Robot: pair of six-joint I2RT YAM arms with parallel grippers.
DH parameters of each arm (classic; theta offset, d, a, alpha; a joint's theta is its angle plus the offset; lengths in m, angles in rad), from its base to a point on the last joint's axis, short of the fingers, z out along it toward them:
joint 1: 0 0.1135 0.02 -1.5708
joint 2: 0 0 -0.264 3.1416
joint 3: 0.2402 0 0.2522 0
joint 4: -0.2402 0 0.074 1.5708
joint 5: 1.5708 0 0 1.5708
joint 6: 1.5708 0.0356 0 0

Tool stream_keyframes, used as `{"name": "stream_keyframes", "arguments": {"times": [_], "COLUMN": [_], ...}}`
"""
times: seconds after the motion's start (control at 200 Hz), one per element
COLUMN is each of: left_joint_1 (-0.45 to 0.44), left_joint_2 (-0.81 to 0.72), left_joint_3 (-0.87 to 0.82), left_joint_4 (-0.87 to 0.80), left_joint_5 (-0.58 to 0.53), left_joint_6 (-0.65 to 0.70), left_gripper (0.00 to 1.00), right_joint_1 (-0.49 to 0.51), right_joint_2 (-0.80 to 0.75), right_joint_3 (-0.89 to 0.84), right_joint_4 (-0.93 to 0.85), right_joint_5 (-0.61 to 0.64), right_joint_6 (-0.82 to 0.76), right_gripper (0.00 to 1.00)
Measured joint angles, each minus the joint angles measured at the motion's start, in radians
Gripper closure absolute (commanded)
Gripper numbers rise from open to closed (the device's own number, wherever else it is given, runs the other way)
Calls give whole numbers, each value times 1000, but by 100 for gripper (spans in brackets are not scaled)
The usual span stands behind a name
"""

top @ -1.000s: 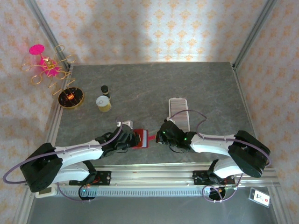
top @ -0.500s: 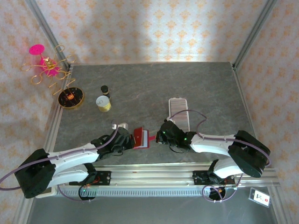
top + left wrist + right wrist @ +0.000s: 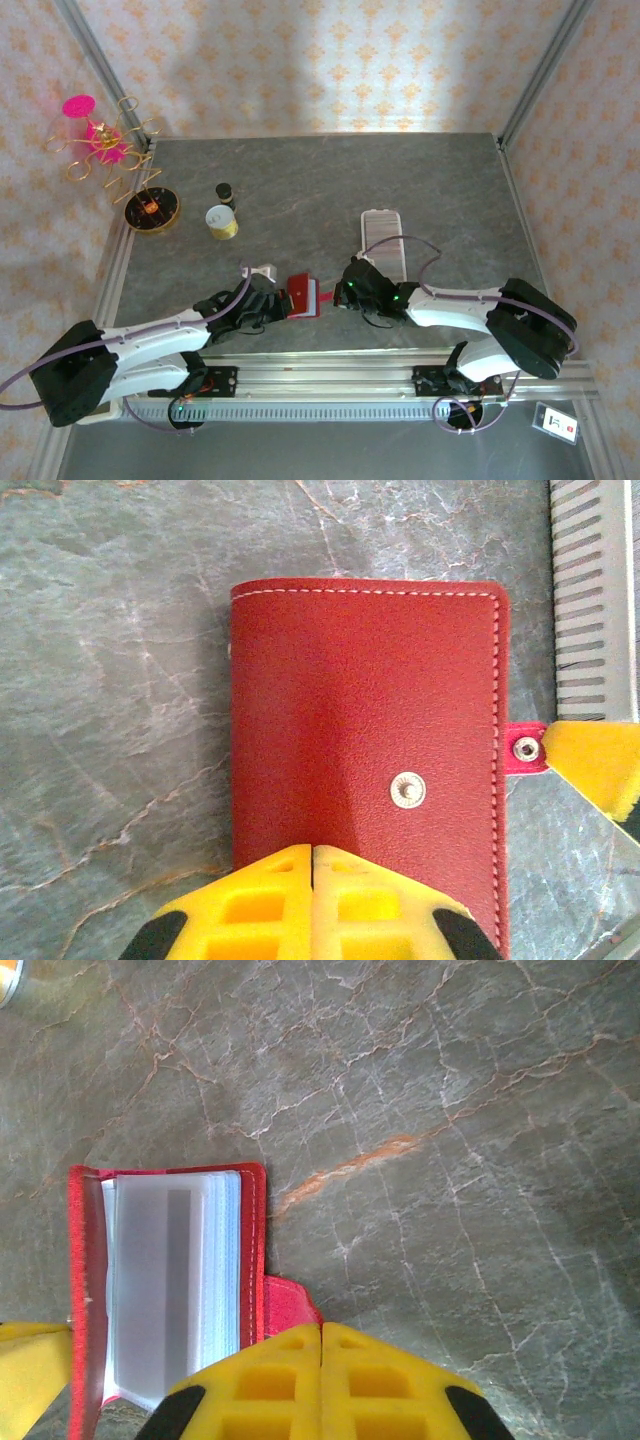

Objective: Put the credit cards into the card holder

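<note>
Both with jaws shut, the left gripper point(image 3: 312, 858) is at the outside of the small red leather card holder's cover while the right gripper point(image 3: 320, 1332) is pinning its strap point(image 3: 288, 1305).

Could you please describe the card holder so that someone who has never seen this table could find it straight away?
On the grey table, look near the front edge, between the left gripper and the right gripper. The card holder sits there: a small wallet with white stitching and a metal snap. It is the only red thing on the table.
</note>
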State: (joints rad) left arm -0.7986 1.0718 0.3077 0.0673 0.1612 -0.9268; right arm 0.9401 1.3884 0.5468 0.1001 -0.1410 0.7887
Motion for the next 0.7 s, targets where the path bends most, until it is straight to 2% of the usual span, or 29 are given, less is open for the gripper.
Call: {"name": "stream_keyframes", "arguments": {"times": [0.445,0.701], "left_joint_1": [0,0], "left_joint_2": [150,159], "left_joint_3": [5,5], "left_joint_4": [130,147], "left_joint_5": [45,48], "left_joint_6": [-15,-18], "left_gripper": [100,100], "right_joint_1": [0,12], "right_joint_2": [-1,23], "right_joint_3": [1,28], "right_joint_4": [35,99], "right_joint_5": [-39,-108], "right_joint_6": [-8,-28], "right_gripper": [100,100]}}
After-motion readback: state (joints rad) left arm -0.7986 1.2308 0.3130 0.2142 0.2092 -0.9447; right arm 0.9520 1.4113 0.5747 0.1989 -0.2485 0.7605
